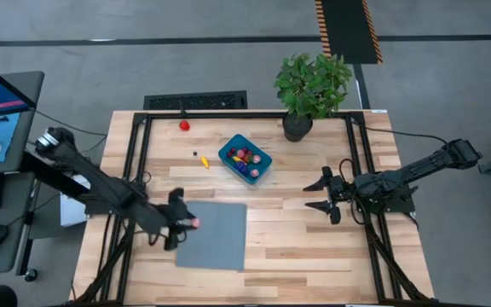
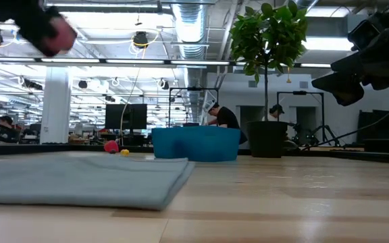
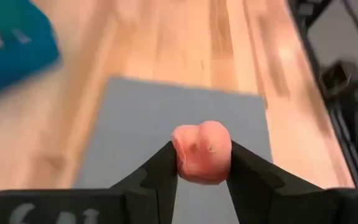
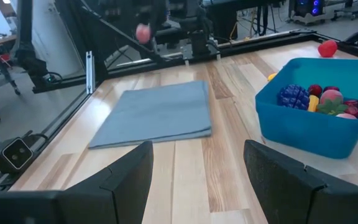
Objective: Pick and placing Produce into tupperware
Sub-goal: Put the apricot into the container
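1. Wooden table [image 1: 297,230] beneath both arms; an open workshop with people at desks lies behind it in the low view.
2. Grey sheet [image 1: 213,234] lies flat near the table's front-left; a potted plant [image 1: 312,85] stands at the back edge.
3. Left gripper [image 3: 202,169], above the sheet's left edge, pinches a pink produce piece [image 3: 201,151] between both fingers; only the left wrist view shows this contact clearly.
4. Right gripper [image 1: 324,195] hovers with jaws spread wide, holding nothing.
5. Teal tupperware [image 1: 232,147] sits behind the sheet; the right wrist view reveals purple, pink and yellow pieces inside.
6. Red piece [image 1: 184,124] and yellow piece [image 1: 205,162] lie loose on the table.
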Controlling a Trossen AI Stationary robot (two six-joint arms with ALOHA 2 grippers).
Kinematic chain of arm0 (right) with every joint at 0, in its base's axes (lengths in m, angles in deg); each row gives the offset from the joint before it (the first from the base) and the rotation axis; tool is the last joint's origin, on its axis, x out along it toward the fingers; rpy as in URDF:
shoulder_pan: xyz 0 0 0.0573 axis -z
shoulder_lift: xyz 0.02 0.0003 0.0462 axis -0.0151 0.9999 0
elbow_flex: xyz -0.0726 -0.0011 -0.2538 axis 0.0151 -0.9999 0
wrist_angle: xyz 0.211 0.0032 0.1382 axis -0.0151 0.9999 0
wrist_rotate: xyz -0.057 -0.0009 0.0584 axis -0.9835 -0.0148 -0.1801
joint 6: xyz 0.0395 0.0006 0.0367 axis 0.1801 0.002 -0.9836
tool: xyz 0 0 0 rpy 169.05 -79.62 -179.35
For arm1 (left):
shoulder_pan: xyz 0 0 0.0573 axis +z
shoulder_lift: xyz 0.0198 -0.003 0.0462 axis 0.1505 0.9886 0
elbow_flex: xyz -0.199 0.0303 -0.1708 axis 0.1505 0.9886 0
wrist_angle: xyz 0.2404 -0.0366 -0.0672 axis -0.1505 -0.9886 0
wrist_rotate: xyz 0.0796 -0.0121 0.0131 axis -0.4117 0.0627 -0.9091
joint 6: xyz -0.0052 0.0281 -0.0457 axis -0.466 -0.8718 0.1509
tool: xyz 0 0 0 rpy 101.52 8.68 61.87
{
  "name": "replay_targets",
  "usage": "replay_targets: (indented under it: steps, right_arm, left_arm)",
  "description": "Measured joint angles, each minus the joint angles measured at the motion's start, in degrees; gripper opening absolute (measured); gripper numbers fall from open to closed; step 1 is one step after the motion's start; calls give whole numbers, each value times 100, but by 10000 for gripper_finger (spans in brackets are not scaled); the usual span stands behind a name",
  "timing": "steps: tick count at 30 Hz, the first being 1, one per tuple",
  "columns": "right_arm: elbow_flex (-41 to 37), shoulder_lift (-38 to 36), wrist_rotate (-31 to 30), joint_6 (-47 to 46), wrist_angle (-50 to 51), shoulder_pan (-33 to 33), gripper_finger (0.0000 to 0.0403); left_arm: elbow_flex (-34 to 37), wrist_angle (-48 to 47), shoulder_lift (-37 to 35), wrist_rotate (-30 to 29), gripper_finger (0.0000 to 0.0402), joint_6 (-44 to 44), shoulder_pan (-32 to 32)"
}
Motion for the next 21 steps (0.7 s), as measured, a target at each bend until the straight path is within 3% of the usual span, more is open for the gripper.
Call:
replay_targets:
  steps: [3, 11, 15, 21]
  right_arm:
    - [0, 0, -1, -1, 2, 0, 274]
    - [0, 1, -9, -43, 1, 0, 274]
    - [0, -1, -17, -49, -3, 0, 274]
    - [0, -1, -17, -99, 44, 0, 274]
  left_arm:
    - [1, -258, -679, -344, 104, -361, 3]
    - [2, -37, -1621, -2642, 106, -1138, 47]
    - [2, -40, -1857, -3644, 105, -775, 214]
    - [41, -967, -2719, -3488, 104, -589, 361]
